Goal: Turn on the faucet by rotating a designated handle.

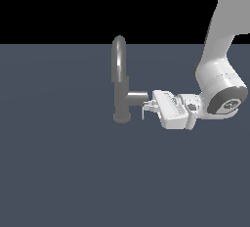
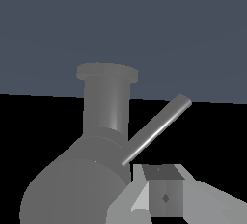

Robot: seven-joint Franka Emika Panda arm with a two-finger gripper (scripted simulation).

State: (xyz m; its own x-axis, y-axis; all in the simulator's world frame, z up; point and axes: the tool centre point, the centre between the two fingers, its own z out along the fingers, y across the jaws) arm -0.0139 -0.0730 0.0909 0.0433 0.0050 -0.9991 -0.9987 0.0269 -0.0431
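The grey faucet (image 1: 120, 86) stands upright on its round base, with a tall arched spout. It also shows in the wrist view (image 2: 106, 107). The handle (image 1: 137, 95) is a short horizontal stub that sticks out toward the exterior view's right. In the wrist view it is the large cylinder (image 2: 72, 189), and the thin lever pin (image 2: 154, 130) slants off its end. My gripper (image 1: 147, 106) lies level at the stub's end, with its fingertips at the pin just below the stub. One fingertip (image 2: 164, 196) shows beside the pin. The other is hidden, so the gap between the jaws cannot be read.
The faucet stands on a flat dark blue-grey floor (image 1: 63, 172). My white arm (image 1: 217, 79) comes down from the upper part of the exterior view's right.
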